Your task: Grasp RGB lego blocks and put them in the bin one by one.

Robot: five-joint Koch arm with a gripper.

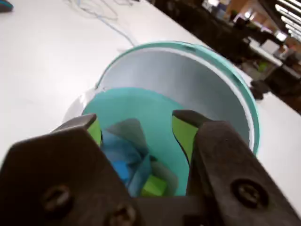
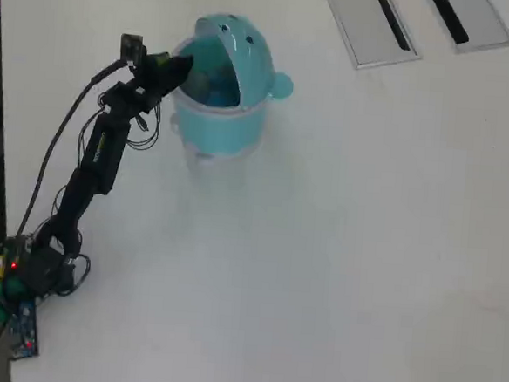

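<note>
A wide white bench (image 2: 336, 275) fills the overhead view, bare apart from two grey slotted panels (image 2: 415, 23) at about one o'clock. A thin black arm (image 2: 99, 158) rises from its base at eight o'clock and reaches toward eleven o'clock.

There stands the bin (image 2: 221, 110), a round light turquoise tub, its domed lid (image 2: 243, 46) flipped up and back, a knob at its three o'clock side.

The hand (image 1: 136, 129) hangs over the bin's open mouth. In the wrist view its two dark jaws, lined with yellow-green pads (image 1: 184, 134), stand clearly apart with nothing between them.

Below the jaws, inside the bin, lie the lego blocks: a yellow-green block (image 1: 154, 186) at about six o'clock of the opening and a blue block (image 1: 120, 169) just beside it, among pale crumpled material. No red block can be made out; it may be hidden under the hand or the material. No block lies on the visible bench, so the task looks close to done.

The risk now is in pulling away. The jaws sit close to the rim and the raised lid, so a sideways or careless lift could catch either one, tipping the light bin or knocking the lid shut.
</note>
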